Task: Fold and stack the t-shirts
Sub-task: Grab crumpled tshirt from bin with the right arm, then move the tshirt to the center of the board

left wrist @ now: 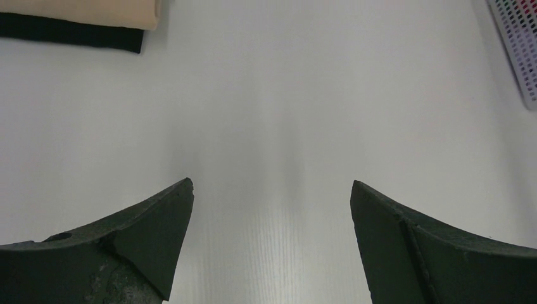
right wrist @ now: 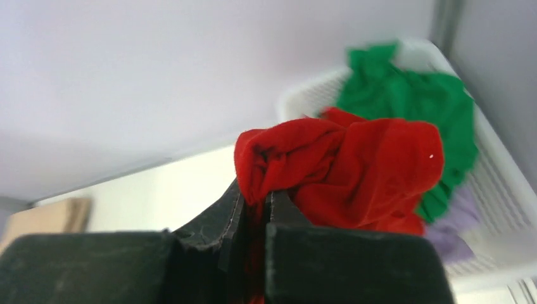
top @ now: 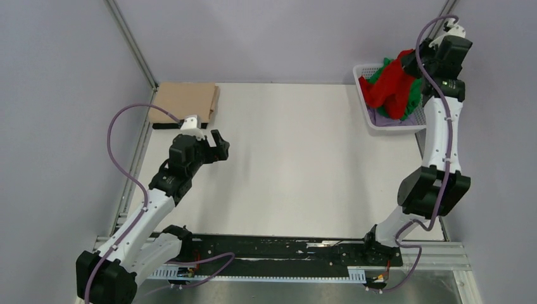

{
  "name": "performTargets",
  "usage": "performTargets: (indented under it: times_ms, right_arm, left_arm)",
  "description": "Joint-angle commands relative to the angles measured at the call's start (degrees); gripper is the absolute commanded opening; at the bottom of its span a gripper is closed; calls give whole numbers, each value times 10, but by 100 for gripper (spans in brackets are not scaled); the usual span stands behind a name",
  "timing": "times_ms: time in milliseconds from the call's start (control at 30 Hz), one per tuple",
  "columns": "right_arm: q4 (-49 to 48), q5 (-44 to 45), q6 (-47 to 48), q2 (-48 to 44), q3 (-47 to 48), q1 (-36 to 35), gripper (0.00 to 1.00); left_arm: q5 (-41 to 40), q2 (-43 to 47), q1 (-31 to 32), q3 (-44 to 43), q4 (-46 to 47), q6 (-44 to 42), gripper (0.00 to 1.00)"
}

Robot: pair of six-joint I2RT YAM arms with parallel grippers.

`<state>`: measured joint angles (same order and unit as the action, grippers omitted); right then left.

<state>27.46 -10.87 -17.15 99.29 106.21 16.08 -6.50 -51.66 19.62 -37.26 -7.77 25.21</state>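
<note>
Right fingers clamp red shirt over basket, far-right corner; left fingers spread above table.

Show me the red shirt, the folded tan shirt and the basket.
red shirt (right wrist: 354, 164), right wrist view, bunched middle.
folded tan shirt (top: 187, 100), top external view, upper face.
basket (top: 394, 128), top external view, near rim.

The left arm stretches forward, its gripper spread wide with nothing between the fingers. The right arm stands tall, elbow bent, its gripper pinched tight on a red t-shirt bunched at its fingertips.
</note>
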Motion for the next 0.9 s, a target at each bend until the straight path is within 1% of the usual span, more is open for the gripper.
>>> performTargets:
  times_ms: [0, 100, 167, 233, 333, 500, 600, 667, 767, 867]
  right_arm:
    - [-54, -168, -46, -82, 41, -22, 0]
    - [-54, -276, -76, -105, 41, -46, 0]
    - [-54, -323, -79, -117, 41, -79, 0]
    - [-54, -333, -69, -129, 39, -129, 0]
    - [-53, -323, -45, -132, 45, -227, 0]
    - [-53, -326, -17, -102, 89, -361, 0]
    - [-53, -304, -1, -89, 93, -404, 0]
    - [-55, -282, -11, -93, 67, -414, 0]
    - [-59, -191, -59, -132, -29, -415, 0]
    - [-77, -55, -101, -197, -185, -415, 0]
  left_arm:
    - [3, 33, -2, -5, 26, -3, 100]
    - [3, 42, -2, -2, 25, -1, 100]
    - [1, 49, -2, -1, 20, 2, 100]
    - [-4, 55, -2, -1, 14, 6, 100]
    - [-19, 64, -2, -3, -2, 14, 100]
    - [-67, 81, -2, -17, -44, 31, 100]
    - [-101, 93, -2, -25, -83, 50, 100]
    - [-128, 98, -2, -34, -111, 63, 100]
    - [-158, 103, -2, -48, -140, 76, 100]
    - [-164, 100, -2, -50, -149, 83, 100]
